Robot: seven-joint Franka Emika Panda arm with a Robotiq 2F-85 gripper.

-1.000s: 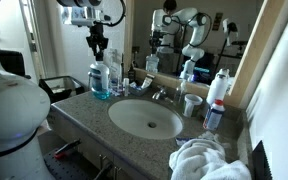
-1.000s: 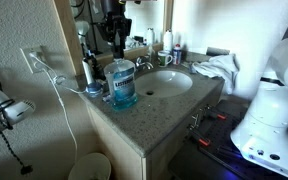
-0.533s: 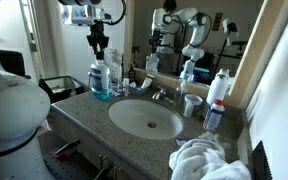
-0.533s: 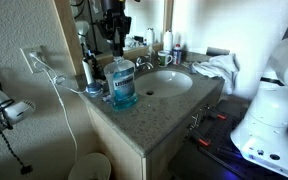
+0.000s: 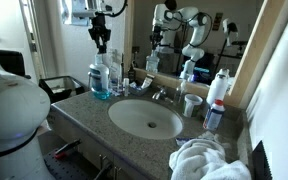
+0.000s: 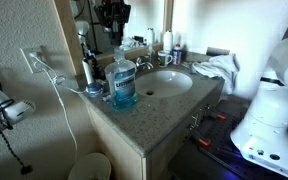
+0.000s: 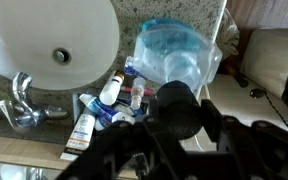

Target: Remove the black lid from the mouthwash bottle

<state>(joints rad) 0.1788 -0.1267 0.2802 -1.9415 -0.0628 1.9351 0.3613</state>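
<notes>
Jaws of the gripper (image 7: 177,112) are pinching the small round black screw lid (image 7: 176,102) between them, hanging above the neck of the wide clear plastic mouthwash bottle of blue liquid (image 6: 123,85). In an exterior view, that bottle is standing upright on the speckled granite bench (image 6: 159,115), just left of the white oval sink basin (image 6: 166,82). Farther right, a crumpled white towel (image 6: 216,68) is lying beyond the basin.

mouthwash bottle (image 6: 123,85): you can read "LISTERINE" on it.
white bottle (image 5: 218,90): too small for you to read.
tube by the tap (image 7: 81,130): its print is too blurry for you to read.
</notes>
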